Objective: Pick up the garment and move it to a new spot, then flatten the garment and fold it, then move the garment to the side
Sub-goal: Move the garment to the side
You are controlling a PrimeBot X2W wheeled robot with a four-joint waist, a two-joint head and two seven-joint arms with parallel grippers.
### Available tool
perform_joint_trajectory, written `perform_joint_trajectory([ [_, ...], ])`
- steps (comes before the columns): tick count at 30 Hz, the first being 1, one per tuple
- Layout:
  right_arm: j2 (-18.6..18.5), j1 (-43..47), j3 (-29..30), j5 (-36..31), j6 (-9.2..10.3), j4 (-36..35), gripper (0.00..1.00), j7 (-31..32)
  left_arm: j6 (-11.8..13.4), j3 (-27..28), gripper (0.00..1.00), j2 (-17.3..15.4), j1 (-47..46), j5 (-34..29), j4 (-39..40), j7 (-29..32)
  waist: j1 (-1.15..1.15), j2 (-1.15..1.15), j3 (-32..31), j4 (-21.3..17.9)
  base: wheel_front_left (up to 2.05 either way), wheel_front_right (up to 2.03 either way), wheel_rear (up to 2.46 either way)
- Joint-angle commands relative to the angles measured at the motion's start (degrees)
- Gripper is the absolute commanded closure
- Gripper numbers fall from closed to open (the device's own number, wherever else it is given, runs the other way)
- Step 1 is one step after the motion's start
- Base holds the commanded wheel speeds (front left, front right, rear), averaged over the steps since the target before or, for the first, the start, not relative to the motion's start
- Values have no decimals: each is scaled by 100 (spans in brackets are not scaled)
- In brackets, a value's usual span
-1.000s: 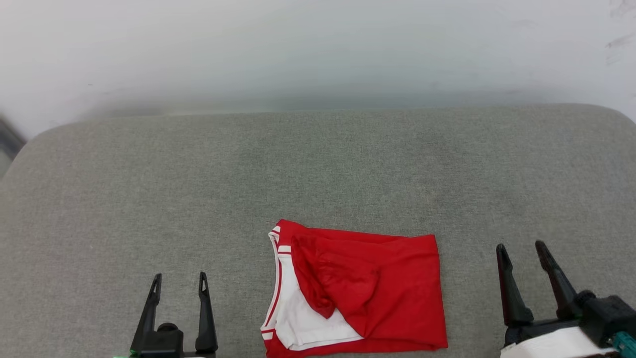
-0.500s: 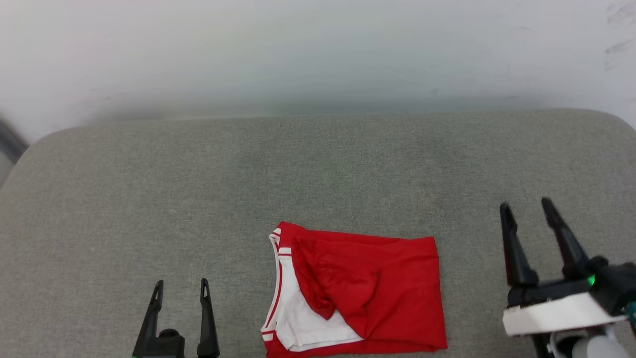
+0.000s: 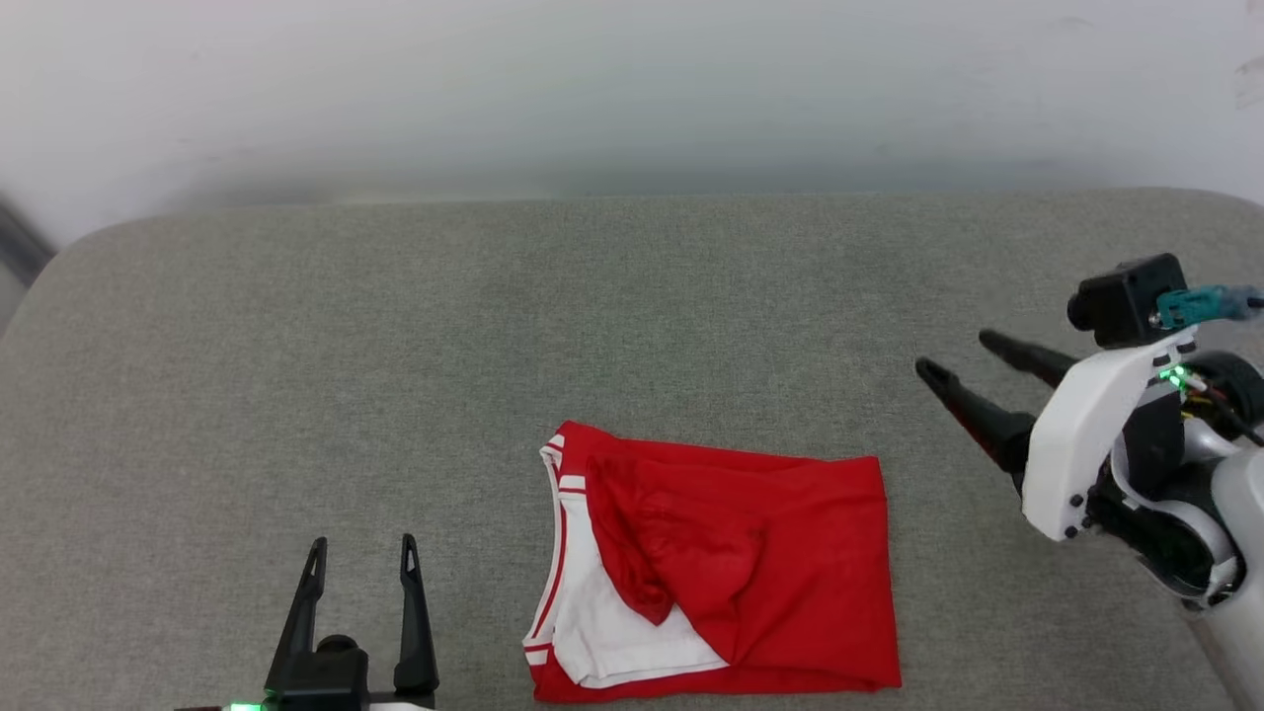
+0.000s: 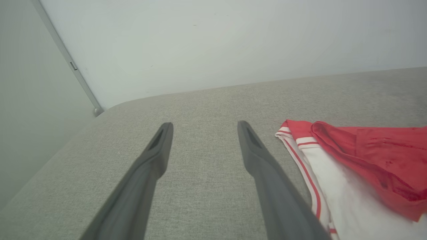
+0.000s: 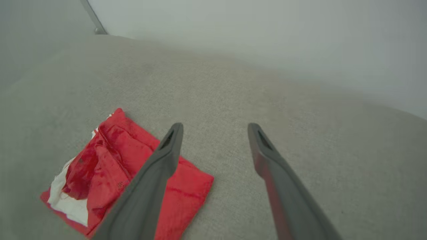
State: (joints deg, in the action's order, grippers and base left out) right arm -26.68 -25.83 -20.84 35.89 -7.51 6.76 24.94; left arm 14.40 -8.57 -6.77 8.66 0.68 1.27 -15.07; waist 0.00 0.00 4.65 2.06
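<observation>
The garment point(image 3: 750, 563) lies folded into a red rectangle on the grey cushion, a white sleeve with red stripes showing at its left side. It also appears at the right of the left wrist view point(image 4: 367, 156) and at the lower left of the right wrist view point(image 5: 110, 173). My left gripper point(image 3: 361, 546) stands open to the garment's left, fingers pointing away from me, empty. My right gripper point(image 3: 953, 354) hangs open up and right of the garment, fingers pointing left, nothing between them.
The grey upholstered surface point(image 3: 395, 326) has rounded far corners and ends against a pale wall point(image 3: 592, 89). A thin metal strip point(image 4: 66, 60) runs down the wall at the far left corner.
My right arm has lifted away from the near edge and swung its fingers from pointing ahead to pointing left. The head camera shifted slightly. The garment and left gripper stay put.
</observation>
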Motion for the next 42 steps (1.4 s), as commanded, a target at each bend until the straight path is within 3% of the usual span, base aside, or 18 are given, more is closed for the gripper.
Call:
perform_joint_trajectory([
  [1, -75, -16, -48, 199, 4, 47, 0, 213, -15, 17, 0, 6, -85, -6, -6, -13, 0, 0, 28, 14, 0, 0, 0],
  [5, -468, 45, -229, 1480, 4, 200, 0, 1475, -47, -2, 0, 30, -162, -7, -11, -13, 0, 0, 162, 75, 0, 0, 0],
  [9, -616, 244, -324, 2252, 4, 400, 0, 2094, -83, -44, 0, 54, -321, -32, -33, -13, 0, 0, 336, 174, 0, 0, 0],
  [20, -189, 300, -584, 2727, 4, 970, 0, 1968, -118, -130, 0, 97, -680, -59, -65, -13, 0, 0, 818, 405, 0, 0, 0],
  [29, -78, 427, -1323, 2446, 11, 1459, 0, 1954, -147, -173, 0, 113, -827, -49, -86, -13, 0, 0, 1055, 539, 0, 0, 0],
  [30, -76, 419, -1355, 2414, 11, 1489, 67, 1866, -147, -177, 0, 117, -841, -42, -97, -13, 0, 0, 1060, 549, 0, 0, 0],
  [31, -78, 399, -1397, 2388, 15, 1508, 100, 1810, -145, -174, 0, 120, -857, -36, -100, -13, 0, 0, 1060, 555, 0, 0, 0],
  [42, -469, -168, -1697, 2470, 4, 984, 100, 1110, -150, -111, 0, 93, -592, -4, -202, -13, 0, 0, 570, 497, 0, 0, 0],
])
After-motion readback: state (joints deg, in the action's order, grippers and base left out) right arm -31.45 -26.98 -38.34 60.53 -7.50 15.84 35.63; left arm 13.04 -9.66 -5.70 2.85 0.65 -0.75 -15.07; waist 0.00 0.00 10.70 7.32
